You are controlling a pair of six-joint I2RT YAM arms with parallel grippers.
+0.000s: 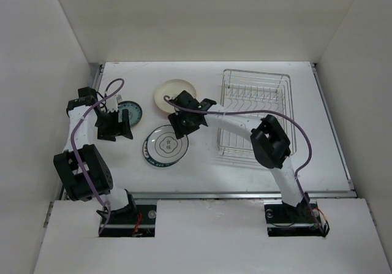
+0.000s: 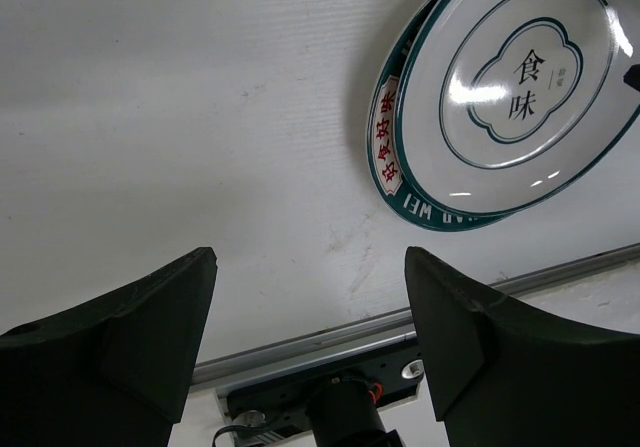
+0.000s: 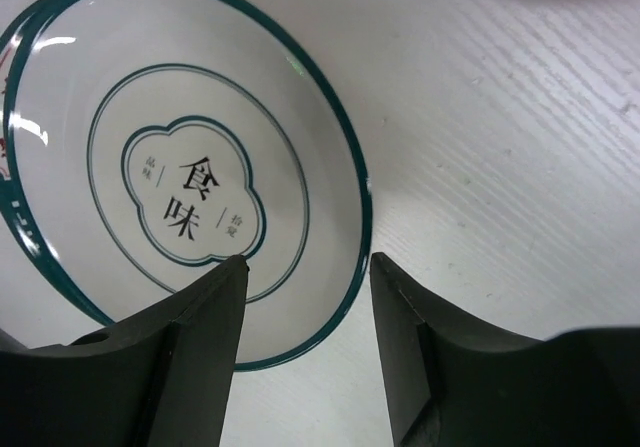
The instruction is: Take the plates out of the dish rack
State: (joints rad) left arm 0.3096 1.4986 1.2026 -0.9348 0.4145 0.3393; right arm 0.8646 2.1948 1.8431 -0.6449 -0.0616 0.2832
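Two empty claws, jaws apart: left claw (image 2: 310,267) parked, right claw (image 3: 308,267) over the lettered plate (image 3: 180,197) on the worktop (image 3: 500,167). No plates show in the dish rack (image 1: 257,90), so probably just lift away.

The light was bright, even and came from overhead, leaving the white worktop (image 1: 202,170) nearly washed out, with only faint, soft shadows. Small glare spots sat on the glossy lettered plate (image 2: 515,92) in both wrist views. My jaws, low in those frames, were dark and slightly blurred.
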